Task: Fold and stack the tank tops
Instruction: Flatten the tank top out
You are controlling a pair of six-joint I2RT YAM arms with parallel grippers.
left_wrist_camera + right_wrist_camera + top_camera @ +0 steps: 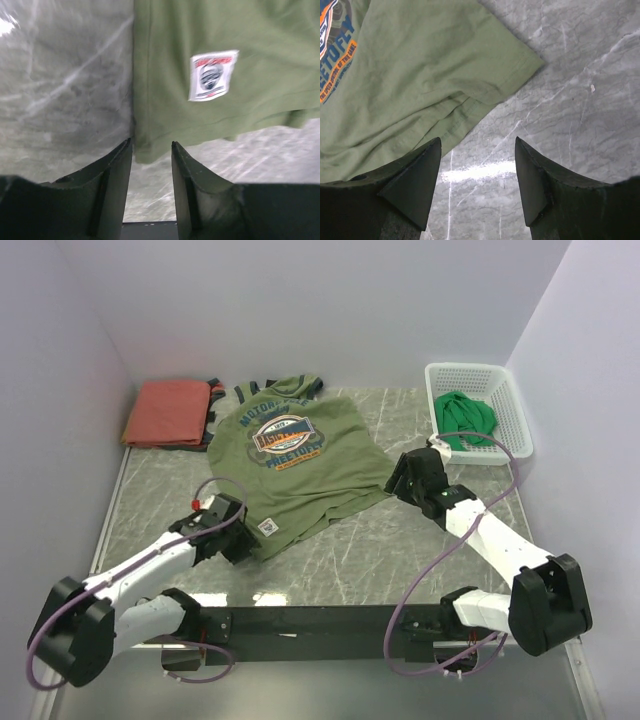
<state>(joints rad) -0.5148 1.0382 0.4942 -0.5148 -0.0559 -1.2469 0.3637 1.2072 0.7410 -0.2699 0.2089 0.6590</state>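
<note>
- The olive top (300, 465) is lying spread flat, print side up, across the middle of the bench (400, 550), with its neck pointing towards the far wall and its hem towards the arms.
- The left jaws are hanging low over the near left corner of that hem. They are standing narrowly apart, and the cloth corner is lying right at the gap between the tips, not pinched.
- A small white label (212, 75) is showing on the olive cloth just past the left jaws.
- The right jaws are hovering over bare marble just beside the top's right-hand edge. They are standing wide apart and holding nothing.
- The olive cloth is rumpling slightly along the hem near the right jaws.
- The red top (168, 412) is sitting folded in the far left corner of the bench, just beside the olive top's shoulder.
- The green top (465, 418) is lying bunched inside the white basket (482, 371) in the far right corner.
</note>
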